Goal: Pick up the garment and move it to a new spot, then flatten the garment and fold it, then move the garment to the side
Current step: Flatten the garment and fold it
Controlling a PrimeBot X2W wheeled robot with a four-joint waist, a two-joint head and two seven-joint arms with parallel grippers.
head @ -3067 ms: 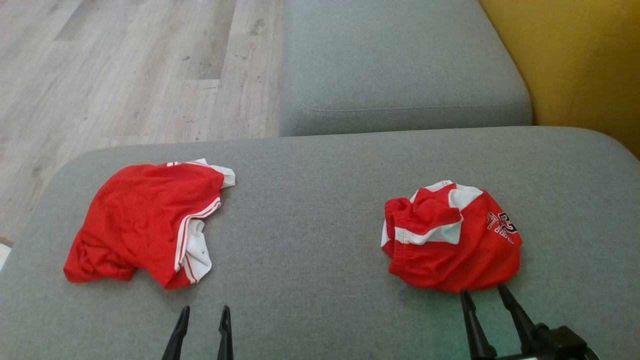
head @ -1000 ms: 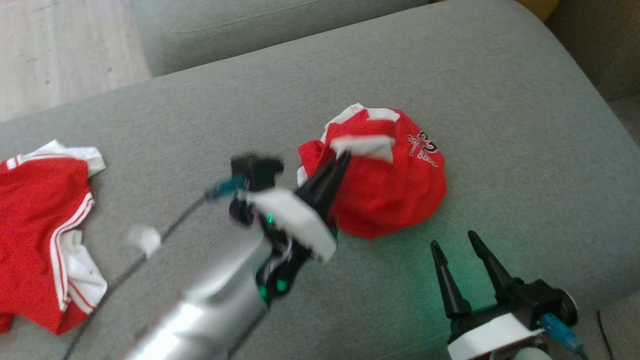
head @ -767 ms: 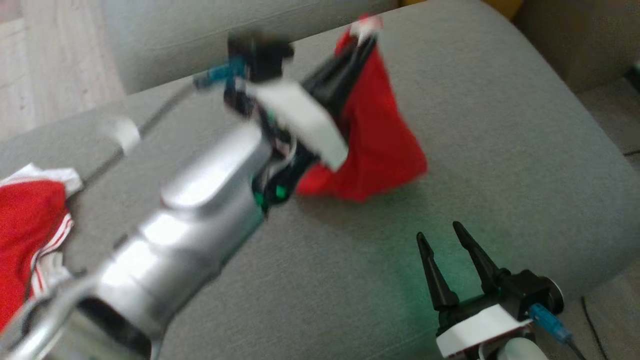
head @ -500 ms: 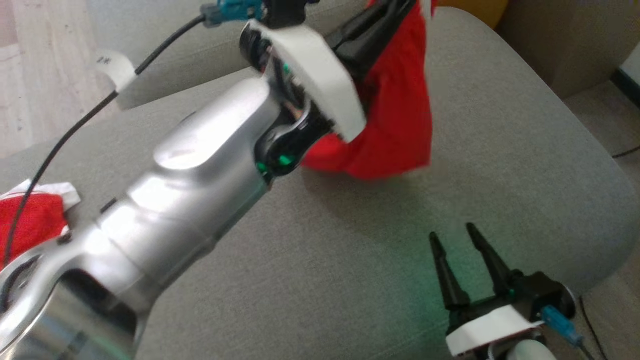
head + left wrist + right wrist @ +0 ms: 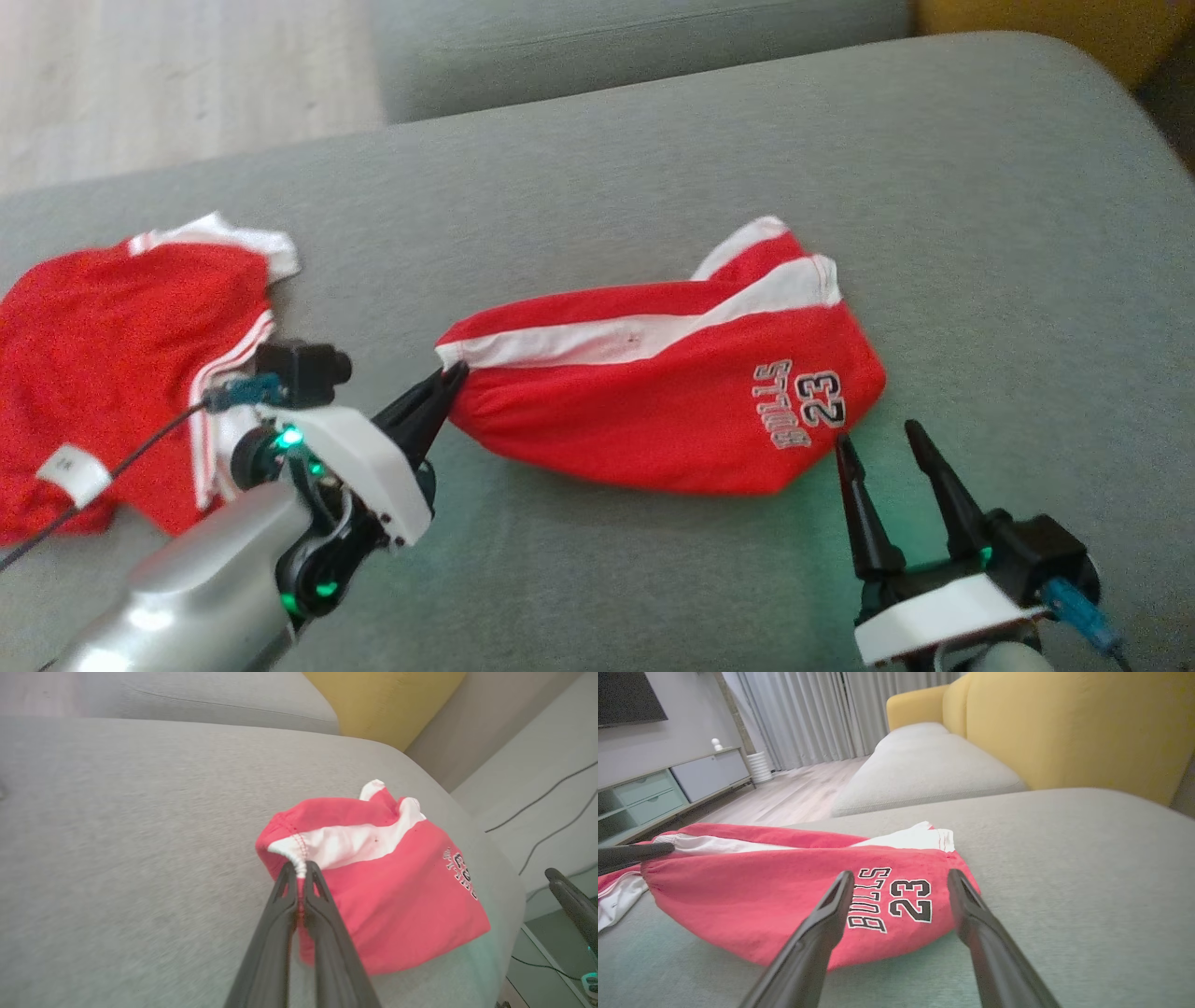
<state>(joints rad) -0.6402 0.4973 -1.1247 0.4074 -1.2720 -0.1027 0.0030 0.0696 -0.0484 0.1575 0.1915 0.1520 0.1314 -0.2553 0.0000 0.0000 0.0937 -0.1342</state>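
Head view: the garment (image 5: 672,411), red shorts with a white side stripe and "BULLS 23" printed on them, lies stretched out near the middle of the grey cushion (image 5: 607,168), its printed end toward the right. The left end effector (image 5: 456,373) is closed tight on the garment's left tip, where the white stripe meets the gathered edge. In the left wrist view, its two dark fingers (image 5: 280,914) press together with a bit of white hem pinched between their tips. The cloth spreads away from that pinch and most of it rests on the cushion.

The right end effector (image 5: 878,435) stands with its jaws wide apart and holds nothing. Its fingertips sit just beside the garment's lower right edge, close under the print. In the right wrist view, the print shows between the two spread fingers.

A second red garment (image 5: 112,345) with white trim lies crumpled at the cushion's left side, apart from the first. A yellow backrest (image 5: 1064,728) rises behind the cushion.
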